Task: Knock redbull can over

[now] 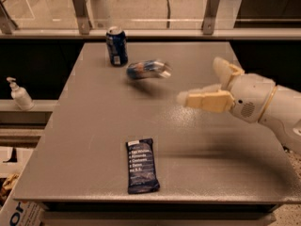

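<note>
The redbull can (148, 69), slim and silver with blue panels, tumbles sideways above the grey table (94, 126), blurred, to the right of the dark blue can. My gripper (200, 80) hangs over the right half of the table, to the right of the can and apart from it. Its two cream fingers (207, 100) are spread open with nothing between them.
A shorter dark blue can (116, 46) stands upright at the back left of the table. A dark snack bar (142, 165) lies flat near the front edge. A soap bottle (19, 94) stands on a ledge to the left. A glass railing runs behind the table.
</note>
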### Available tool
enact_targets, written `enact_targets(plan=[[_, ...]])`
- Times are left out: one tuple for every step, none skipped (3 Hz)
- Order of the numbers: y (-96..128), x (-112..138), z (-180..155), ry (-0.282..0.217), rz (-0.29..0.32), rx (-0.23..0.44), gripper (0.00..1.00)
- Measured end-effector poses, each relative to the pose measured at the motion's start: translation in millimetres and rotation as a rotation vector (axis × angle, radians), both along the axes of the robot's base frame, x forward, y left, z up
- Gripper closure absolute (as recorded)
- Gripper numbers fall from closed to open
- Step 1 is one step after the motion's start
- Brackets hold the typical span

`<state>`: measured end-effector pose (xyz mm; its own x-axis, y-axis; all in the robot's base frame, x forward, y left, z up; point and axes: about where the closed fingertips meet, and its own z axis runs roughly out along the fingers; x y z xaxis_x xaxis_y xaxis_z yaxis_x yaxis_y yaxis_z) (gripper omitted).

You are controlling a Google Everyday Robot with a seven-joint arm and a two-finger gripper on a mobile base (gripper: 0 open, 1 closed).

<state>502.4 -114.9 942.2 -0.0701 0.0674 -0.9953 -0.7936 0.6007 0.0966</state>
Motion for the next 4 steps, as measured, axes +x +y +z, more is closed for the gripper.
enact_targets(plan=[[-13,16,-17,0.021,-0.036,-0.028,0.00],[-21,25,-28,0.038,-0.057,-0.047,0.00],[-27,32,-40,0.055,-0.072,-0.061,0.00],[-27,32,-40,0.055,-0.072,-0.061,0.00]])
